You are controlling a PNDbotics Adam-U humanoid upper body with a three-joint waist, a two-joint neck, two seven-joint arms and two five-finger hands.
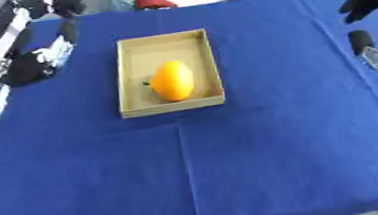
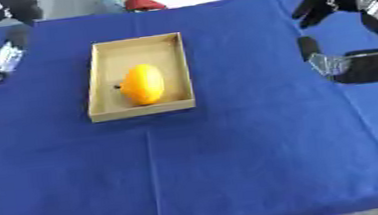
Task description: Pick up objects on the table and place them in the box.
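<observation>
Left eye view: orange fruit lies inside the box, toward its near end. Left hand off to the box's left over the blue table; can't tell its fingers.

Right eye view: right hand well right of box, fingers relaxed, holding nothing. Placing looks done; nothing else visible to pick, so next is probably just retracting.

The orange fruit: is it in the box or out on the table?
In the box: the orange fruit lies inside the walls of the cardboard box.
</observation>
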